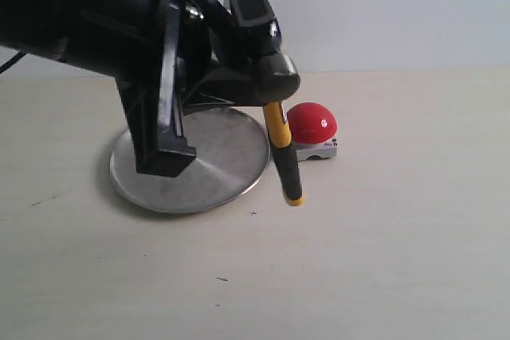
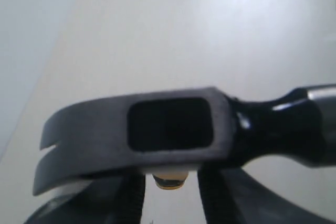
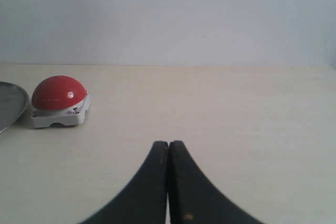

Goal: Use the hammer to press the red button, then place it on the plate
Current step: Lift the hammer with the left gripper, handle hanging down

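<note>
Gripping the hammer (image 1: 279,137) just under its dark head, my left gripper (image 2: 169,188) holds it up off the table (image 1: 398,244). In the left wrist view the head fills the middle, claw at one end and striking face at the other. Beneath it, two black fingers (image 2: 131,200) are closed on either side of a sliver of yellow handle. In the exterior view the left arm is a large black mass at upper left, covering part of the plate (image 1: 215,181). The hammer's head sits high. Its yellow-and-black handle hangs down and slants slightly to the right, ending in a yellow tip in front of the plate's right rim. The button (image 1: 312,119), a glossy red dome on a small grey base, stands on the table just right of the plate and just right of the handle. From this angle handle and button look close, but I cannot tell whether they touch. The plate lies flat on the table, round and silver-grey, with a scuffed shine. My right gripper (image 3: 168,182) is closed on nothing, its two black fingers pressed together well above the table. Through its camera I see the button ahead with the plate's rim beside it, both well apart from those fingers, and a pale wall (image 3: 168,19) behind.
</note>
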Tool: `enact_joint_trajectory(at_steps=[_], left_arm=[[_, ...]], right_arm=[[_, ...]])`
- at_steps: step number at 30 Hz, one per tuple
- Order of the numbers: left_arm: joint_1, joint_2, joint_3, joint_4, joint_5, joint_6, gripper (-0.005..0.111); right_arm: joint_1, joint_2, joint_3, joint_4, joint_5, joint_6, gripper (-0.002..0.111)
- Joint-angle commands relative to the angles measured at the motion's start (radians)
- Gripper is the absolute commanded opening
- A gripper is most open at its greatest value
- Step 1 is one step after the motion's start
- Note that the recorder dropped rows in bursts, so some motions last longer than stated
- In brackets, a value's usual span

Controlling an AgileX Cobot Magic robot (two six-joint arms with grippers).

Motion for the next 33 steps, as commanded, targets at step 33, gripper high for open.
enact_joint_trajectory(at_steps=[33], left_arm=[[0.334, 0.144, 0.199, -1.06, 0.389, 0.931, 0.0]], right_arm=[[-0.007, -0.005, 0.006, 0.247, -0.338, 0.153, 0.0]])
